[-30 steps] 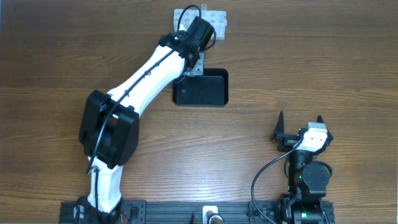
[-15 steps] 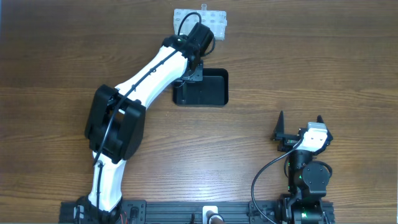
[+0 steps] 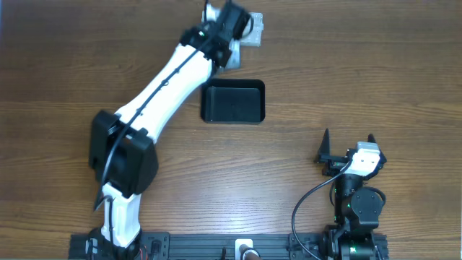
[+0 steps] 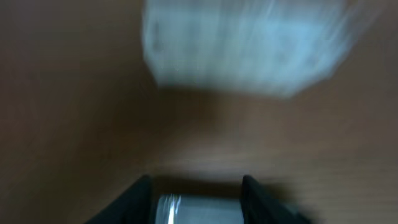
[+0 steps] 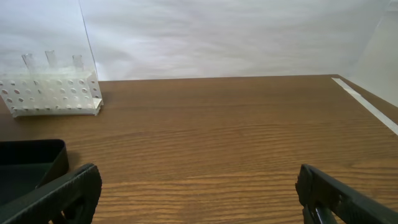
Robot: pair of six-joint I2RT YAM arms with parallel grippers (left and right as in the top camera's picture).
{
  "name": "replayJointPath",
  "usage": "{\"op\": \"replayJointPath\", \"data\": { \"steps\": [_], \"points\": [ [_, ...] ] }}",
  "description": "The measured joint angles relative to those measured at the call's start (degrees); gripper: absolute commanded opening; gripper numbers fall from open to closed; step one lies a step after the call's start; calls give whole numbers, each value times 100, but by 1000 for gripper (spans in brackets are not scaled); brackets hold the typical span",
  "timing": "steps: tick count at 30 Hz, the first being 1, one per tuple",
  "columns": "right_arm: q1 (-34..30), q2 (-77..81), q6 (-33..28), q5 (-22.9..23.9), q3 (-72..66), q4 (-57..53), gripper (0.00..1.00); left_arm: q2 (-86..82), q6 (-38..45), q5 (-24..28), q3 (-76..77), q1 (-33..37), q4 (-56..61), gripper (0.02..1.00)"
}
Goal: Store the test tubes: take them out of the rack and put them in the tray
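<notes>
The left arm (image 3: 170, 76) stretches from the near edge of the tabletop (image 3: 375, 58) to the far edge. Its wrist covers most of the clear test tube rack (image 3: 254, 32), which stands at about the middle of that edge. The left tool (image 4: 196, 186) hangs close to the rack (image 4: 249, 46) with bare wood beneath it. Its fingers stand apart, but the blur makes it impossible to tell whether it carries anything.

Three test tubes (image 5: 50, 59) stand upright in the rack (image 5: 53, 93), side by side along one row. The black tray (image 3: 232, 102) sits just on the near side of the rack, a little apart from it. Its rim (image 5: 31, 144) is near the right tool's view. Whether any tubes lie inside the tray cannot be made out.

The right arm (image 3: 354, 202) is folded close to the near edge on the right side, well apart from the tray and rack. The right tool (image 5: 198, 174) is spread wide and grips nothing.
</notes>
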Motion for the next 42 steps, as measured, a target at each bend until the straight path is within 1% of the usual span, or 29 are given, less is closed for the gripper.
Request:
{"op": "replayJointPath", "data": {
  "steps": [2,3,4,8,13,22,26,34,36,38,42],
  "points": [
    [0,0,0,0,0,0,993,-131,28,-251,184,-7,348,728],
    [0,0,-2,0,0,0,991,-184,24,-365,249,-11,511,875],
    [0,0,2,0,0,0,991,-210,42,-455,297,-11,645,996],
    [0,0,-2,0,0,0,991,-109,92,-629,323,66,1213,998],
    [0,0,-2,0,0,2,991,361,481,-623,323,184,2037,998],
    [0,0,2,-2,0,0,991,1064,837,-595,321,214,2662,996],
    [0,0,0,-2,0,0,991,1178,999,-579,323,264,2942,967],
    [0,0,0,0,0,0,991,1482,1156,-560,334,286,3165,871],
    [0,0,2,-2,0,0,993,1530,1174,-560,334,286,3224,825],
    [0,0,2,0,0,0,993,1550,1191,-562,334,289,3281,755],
    [0,0,2,0,0,0,993,1561,1220,-540,334,286,3390,647]
  ]
}}
